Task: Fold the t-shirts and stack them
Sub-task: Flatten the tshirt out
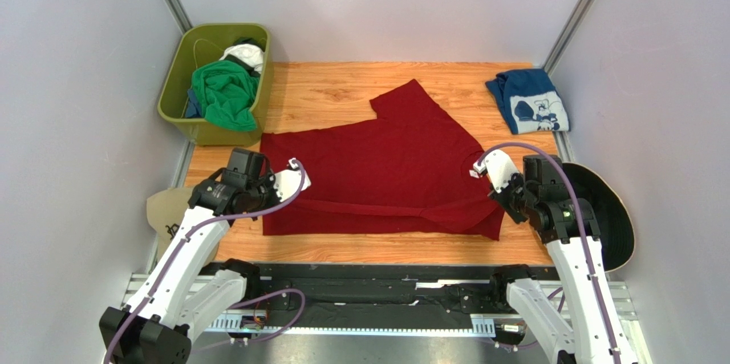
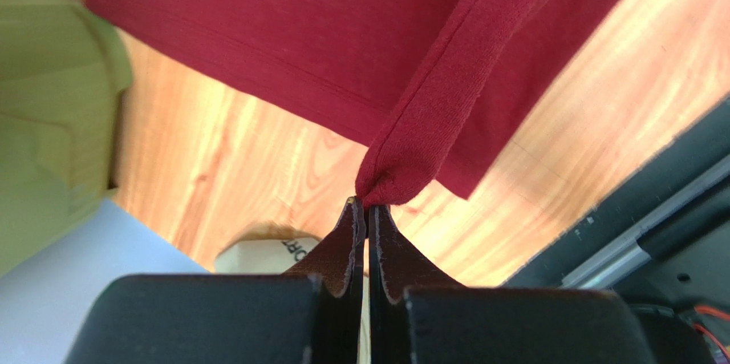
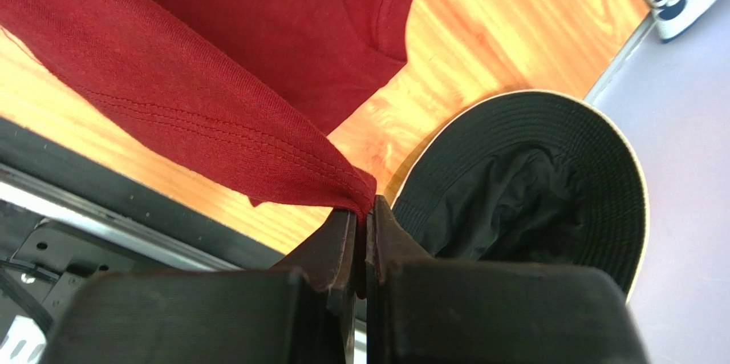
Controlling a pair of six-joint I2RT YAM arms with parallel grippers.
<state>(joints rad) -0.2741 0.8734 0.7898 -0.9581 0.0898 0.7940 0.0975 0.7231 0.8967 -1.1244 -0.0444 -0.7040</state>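
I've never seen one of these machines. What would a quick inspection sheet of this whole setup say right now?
Surface: wooden table, middle covered by cloth.
Job's things: red t-shirt spread out; navy t-shirt at far right corner; green t-shirt in olive bin, far left.
Clutter: black hat at right edge; tan cap at left edge.
Grippers: left gripper and right gripper each shut on a near corner of the red t-shirt.
Cables: purple cables run along both arms.
Surroundings: grey walls on three sides.
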